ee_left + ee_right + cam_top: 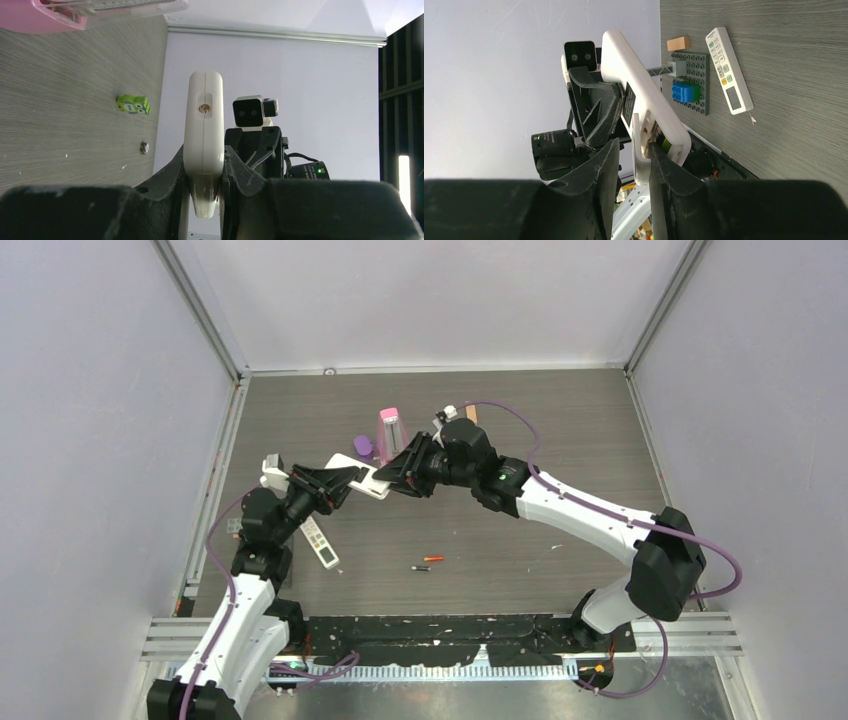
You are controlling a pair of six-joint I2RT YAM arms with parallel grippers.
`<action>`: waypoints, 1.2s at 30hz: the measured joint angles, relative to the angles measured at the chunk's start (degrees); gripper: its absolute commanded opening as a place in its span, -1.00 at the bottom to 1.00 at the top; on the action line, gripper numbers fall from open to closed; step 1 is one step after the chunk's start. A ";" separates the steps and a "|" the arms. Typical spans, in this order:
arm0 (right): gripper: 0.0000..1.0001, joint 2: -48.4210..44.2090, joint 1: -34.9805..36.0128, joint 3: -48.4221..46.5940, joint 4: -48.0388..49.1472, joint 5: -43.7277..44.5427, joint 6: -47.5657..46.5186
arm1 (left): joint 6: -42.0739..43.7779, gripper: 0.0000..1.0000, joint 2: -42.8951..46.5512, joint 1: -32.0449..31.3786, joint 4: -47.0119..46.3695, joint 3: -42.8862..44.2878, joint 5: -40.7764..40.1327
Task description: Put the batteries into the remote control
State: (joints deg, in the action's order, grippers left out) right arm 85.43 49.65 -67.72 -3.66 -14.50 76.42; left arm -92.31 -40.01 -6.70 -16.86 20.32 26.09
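Note:
My left gripper (205, 162) is shut on one end of the white remote control (204, 120) and holds it above the table, edge-on to its camera. The right gripper (633, 150) is at the remote's (636, 85) other end, jaws open. The white battery cover (640, 155) hangs loose between them, against the right finger (659, 165) and apart from the left one. A green battery (667, 145) shows inside the compartment. A red-orange battery (433, 559) and a dark battery (420, 568) lie on the table in front of both arms.
A second white remote (320, 542) lies by the left arm. Beside it sit a grey brick plate (691, 70) with a blue brick (681, 91) and a wooden block (678, 43). A pink box (389, 425), a purple piece (363, 446) and a green figure (133, 104) lie farther back.

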 measured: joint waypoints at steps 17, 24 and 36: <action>-0.18 -1.20 -0.02 0.00 -2.49 -0.17 0.42 | 1.77 -1.00 0.00 0.00 -0.02 -0.11 -0.17; -0.17 -1.20 -0.02 0.02 -4.66 -0.24 0.48 | 2.62 -1.00 -0.44 0.00 -0.02 -0.63 -0.61; -0.45 -1.29 -0.02 1.20 -7.69 -0.68 0.57 | 2.58 -1.00 -0.55 0.00 -0.52 -0.63 -0.98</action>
State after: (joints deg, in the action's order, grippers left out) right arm 84.14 49.63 -66.52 -11.35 -15.18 76.99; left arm -89.73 -40.56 -6.70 -17.39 19.68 25.10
